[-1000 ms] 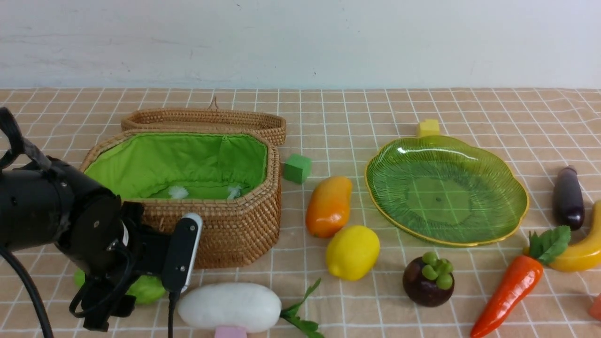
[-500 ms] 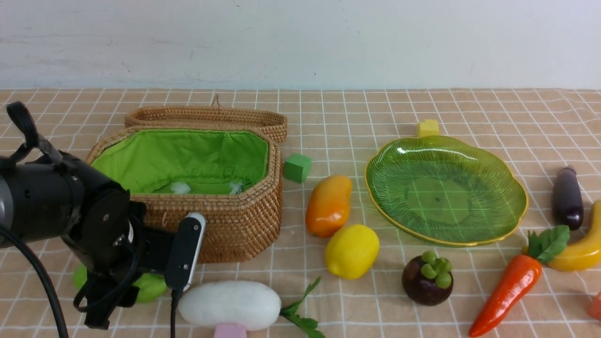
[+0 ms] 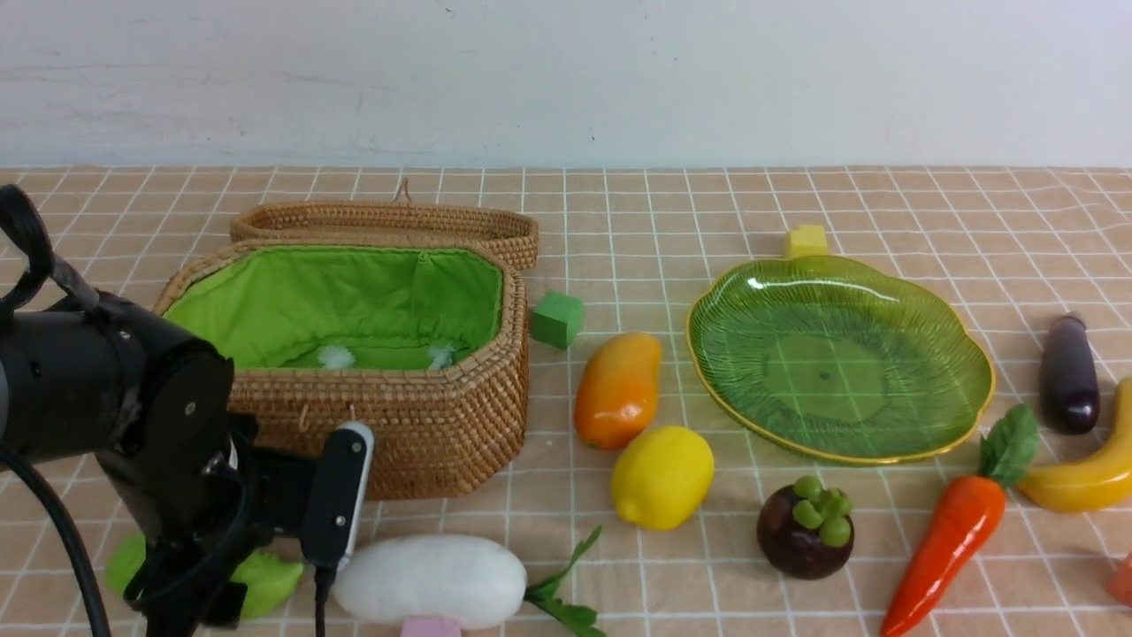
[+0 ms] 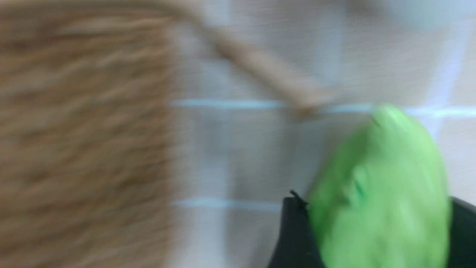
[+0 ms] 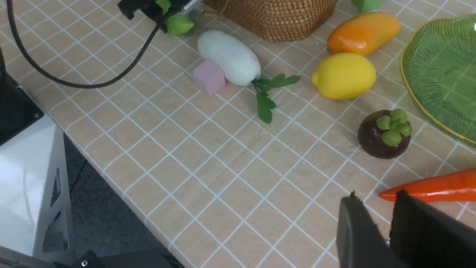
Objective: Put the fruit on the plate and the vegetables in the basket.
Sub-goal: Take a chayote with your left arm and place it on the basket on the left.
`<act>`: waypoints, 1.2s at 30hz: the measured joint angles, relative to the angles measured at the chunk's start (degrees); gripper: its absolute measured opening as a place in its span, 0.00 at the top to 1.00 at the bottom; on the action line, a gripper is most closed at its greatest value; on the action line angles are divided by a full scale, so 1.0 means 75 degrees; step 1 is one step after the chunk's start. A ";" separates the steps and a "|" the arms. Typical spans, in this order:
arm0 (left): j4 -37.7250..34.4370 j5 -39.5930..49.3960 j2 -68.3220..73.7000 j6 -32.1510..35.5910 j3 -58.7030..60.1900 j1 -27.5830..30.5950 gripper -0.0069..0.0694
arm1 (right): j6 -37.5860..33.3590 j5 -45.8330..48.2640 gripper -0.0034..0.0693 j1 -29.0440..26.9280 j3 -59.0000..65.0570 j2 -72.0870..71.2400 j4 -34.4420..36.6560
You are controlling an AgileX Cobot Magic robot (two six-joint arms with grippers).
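My left gripper (image 4: 375,201) is open around the bumpy green bitter gourd (image 4: 379,193), low by the front of the wicker basket (image 3: 424,425); that view is blurred. The gourd (image 3: 265,579) shows under the left arm (image 3: 106,398), beside the white radish (image 3: 429,579). Mango (image 3: 617,389), lemon (image 3: 661,476) and mangosteen (image 3: 803,531) lie between the basket and the green plate (image 3: 840,372). Carrot (image 3: 946,548), banana (image 3: 1079,478) and eggplant (image 3: 1070,376) lie at the right. My right gripper (image 5: 375,195) is shut and holds nothing, high above the table.
Foam cubes lie about: green (image 3: 557,318) by the basket, yellow (image 3: 806,239) behind the plate, pink (image 3: 431,626) against the radish, an orange one (image 3: 1123,579) at the right edge. The basket's lid (image 3: 389,221) lies open behind it. The table's near edge (image 5: 122,186) drops off beside a grey frame (image 5: 29,156).
The left arm has shifted a little, and the bitter gourd has moved with it towards the near edge. The carrot has shifted slightly left.
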 joint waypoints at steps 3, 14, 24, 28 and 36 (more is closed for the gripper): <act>-0.0191 0.0195 -0.0057 0.0000 0.0040 0.0000 0.21 | -0.0007 0.0000 0.73 0.0000 0.0000 0.0000 0.0000; -0.0656 0.0187 0.0190 0.0000 0.0040 0.0000 0.16 | -0.0177 0.0000 0.73 0.0000 0.0000 0.0000 0.0000; -0.0189 0.0535 0.0354 -0.1053 0.0033 0.0000 0.41 | -0.0177 -0.0091 0.73 0.0000 0.0000 0.0000 0.0000; -0.0121 0.1004 -0.0235 -0.1599 0.0039 0.0000 0.41 | -0.0177 -0.0297 0.73 0.0000 0.0000 0.0000 0.0000; -0.0453 0.0396 -0.2905 -0.1870 -0.1310 0.0000 0.41 | -0.0177 -0.1330 0.73 0.0000 0.0000 0.0000 0.0021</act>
